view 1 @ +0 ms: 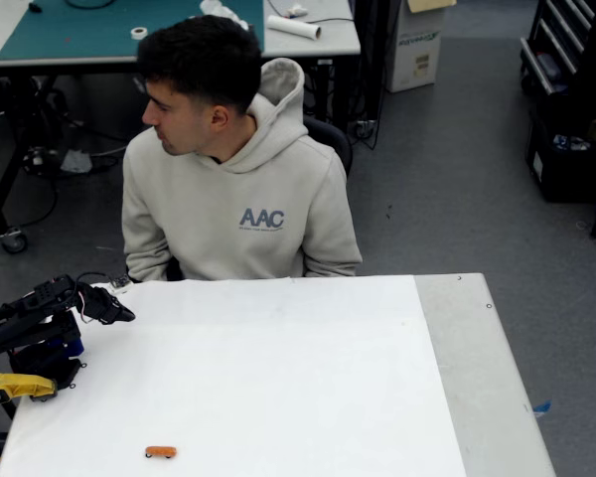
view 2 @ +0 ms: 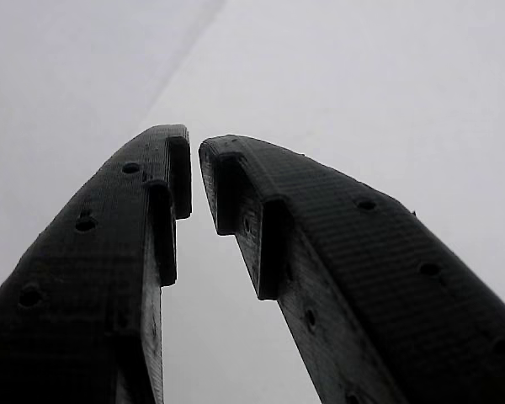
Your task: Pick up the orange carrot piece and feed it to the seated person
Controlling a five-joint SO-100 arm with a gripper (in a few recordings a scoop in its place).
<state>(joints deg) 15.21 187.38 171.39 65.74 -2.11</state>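
The black five-joint robot arm (view 1: 30, 323) sits folded low at the left edge in the fixed view, its forearm lying nearly level. Its black two-finger gripper (view 1: 119, 313) points right. In the wrist view the two ridged black plastic fingers (view 2: 109, 252) nearly meet at their tips, a narrow gap between them, nothing held.
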